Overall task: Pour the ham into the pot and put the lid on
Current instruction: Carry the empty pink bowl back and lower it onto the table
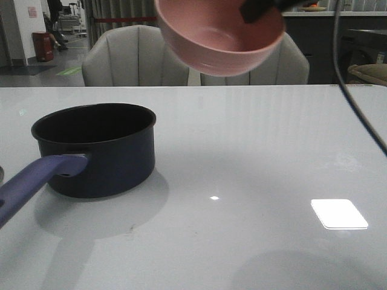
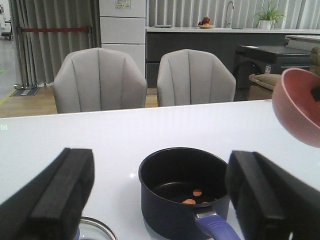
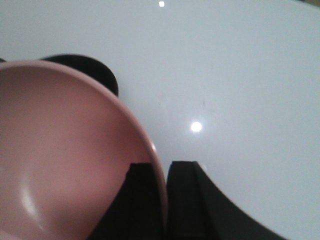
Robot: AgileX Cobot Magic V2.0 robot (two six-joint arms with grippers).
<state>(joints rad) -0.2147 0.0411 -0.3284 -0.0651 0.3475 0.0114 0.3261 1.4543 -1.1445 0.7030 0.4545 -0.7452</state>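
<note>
The navy pot (image 1: 97,151) stands at the left of the table, its purple-blue handle (image 1: 33,181) pointing toward me. In the left wrist view the pot (image 2: 182,192) holds small orange ham slices (image 2: 197,192) on its black bottom. My right gripper (image 3: 164,170) is shut on the rim of the pink bowl (image 3: 65,155), which looks empty. In the front view the bowl (image 1: 217,33) hangs tilted, high above the table, right of the pot. My left gripper (image 2: 160,200) is open and empty, short of the pot. The glass lid (image 2: 92,229) shows only as a rim edge by the left finger.
Two grey chairs (image 1: 136,57) stand behind the table's far edge. A black cable (image 1: 357,115) hangs across the right side. Bright light reflections (image 1: 338,213) lie on the white tabletop (image 1: 254,157) right of the pot.
</note>
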